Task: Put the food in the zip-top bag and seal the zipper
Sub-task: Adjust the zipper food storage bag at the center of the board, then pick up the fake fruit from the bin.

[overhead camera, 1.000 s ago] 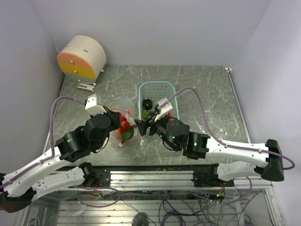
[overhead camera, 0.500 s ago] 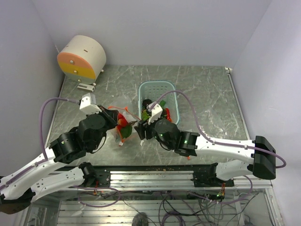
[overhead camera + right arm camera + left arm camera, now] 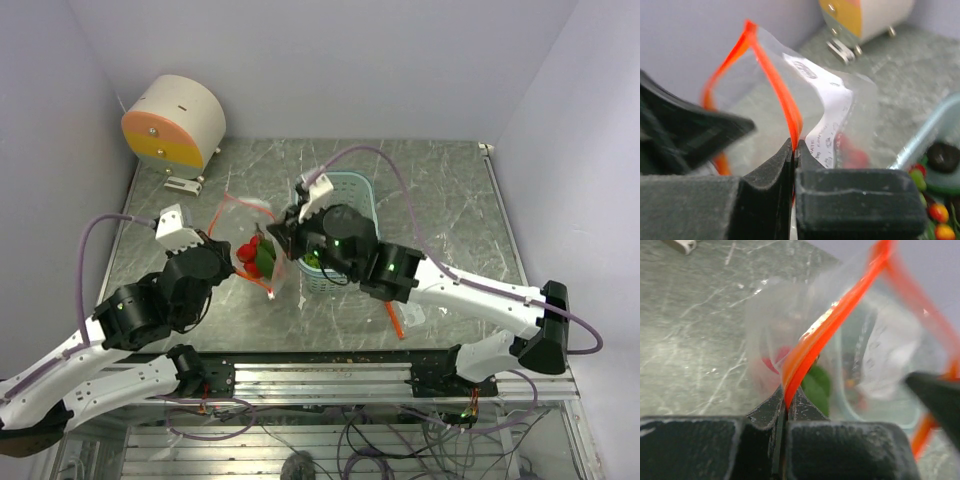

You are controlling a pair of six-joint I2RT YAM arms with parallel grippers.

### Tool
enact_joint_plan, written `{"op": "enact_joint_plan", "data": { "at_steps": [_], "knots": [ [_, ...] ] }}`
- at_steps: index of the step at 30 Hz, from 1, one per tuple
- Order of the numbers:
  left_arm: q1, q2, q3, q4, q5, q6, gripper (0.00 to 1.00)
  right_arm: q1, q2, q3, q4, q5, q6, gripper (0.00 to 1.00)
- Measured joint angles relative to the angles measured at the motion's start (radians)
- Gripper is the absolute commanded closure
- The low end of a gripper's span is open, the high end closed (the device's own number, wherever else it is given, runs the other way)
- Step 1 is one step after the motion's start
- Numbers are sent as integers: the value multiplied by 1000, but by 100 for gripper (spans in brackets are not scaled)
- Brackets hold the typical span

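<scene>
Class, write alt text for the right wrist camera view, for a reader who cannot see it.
The right gripper is shut on the orange-red zipper of a clear zip-top bag that rises in front of the camera. Blurred red food shows through the bag, and a light-blue basket holding more pieces sits at the right edge.

The top view looks steeply down from high behind the near edge onto the whole tabletop (image 3: 440,200). Each of the 2 wrist views sits very close behind its own jaws, both facing the same orange-red zipper (image 3: 810,347) from opposite sides.
</scene>
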Motion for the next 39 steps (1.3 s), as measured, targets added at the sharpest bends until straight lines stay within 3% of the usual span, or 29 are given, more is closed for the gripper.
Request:
{"op": "enact_joint_plan", "data": {
  "at_steps": [4,7,16,22,24,32,39],
  "knots": [
    [0,43,28,-122,-39,-24,93,-5,76,206,-39,-104,-28,100],
    [0,54,45,-188,-66,-38,93,-7,131,257,-63,-142,-44,100],
    [0,-32,64,-221,-129,-25,93,-105,130,97,-101,-207,-6,100],
    [0,5,-140,-160,-87,-63,93,-108,120,9,-122,-201,10,27],
    [0,24,-198,-132,-71,-75,93,-108,97,-13,-124,-196,6,19],
    [0,41,-236,-79,-58,-95,93,-132,-68,-31,-161,-118,7,21],
    [0,11,-204,-71,-61,-77,93,-310,-2,-3,-311,-59,71,25]
  ]
}}
